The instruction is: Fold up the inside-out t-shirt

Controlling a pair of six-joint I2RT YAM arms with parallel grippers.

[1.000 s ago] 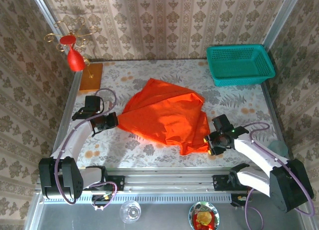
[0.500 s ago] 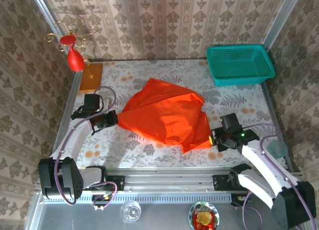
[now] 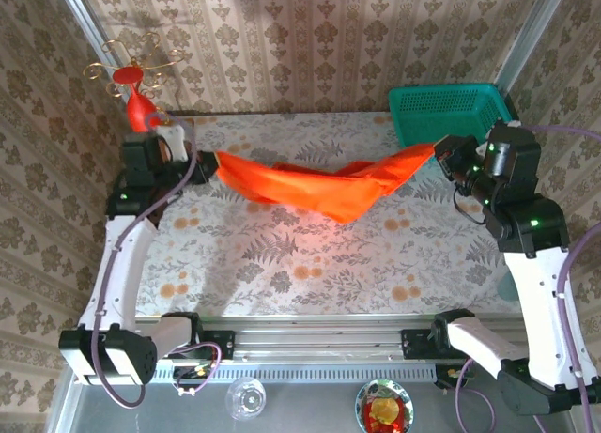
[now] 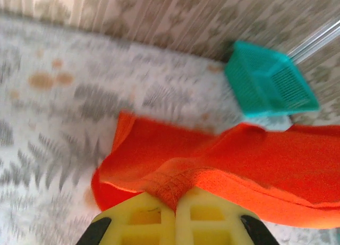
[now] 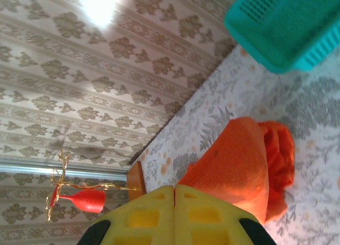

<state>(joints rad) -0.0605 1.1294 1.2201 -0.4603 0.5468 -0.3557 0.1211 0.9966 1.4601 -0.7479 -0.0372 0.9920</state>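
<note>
Cloth that lay heaped on the table (image 3: pixel 282 273) 1 second ago now hangs stretched in the air. The inside-out t-shirt (image 3: pixel 310 184) sags leftward from the teal basket (image 3: pixel 451 118), with the left gripper (image 3: pixel 202 158) and right gripper (image 3: pixel 440 153) each clamped on an end. This is probably a spreading lift, and folding has not started. No brand or writing is readable.

No readable text, labels, brands, numbers or signs in any view. The inside-out t-shirt (image 3: pixel 319 191) is plain cloth, unprinted.
</note>
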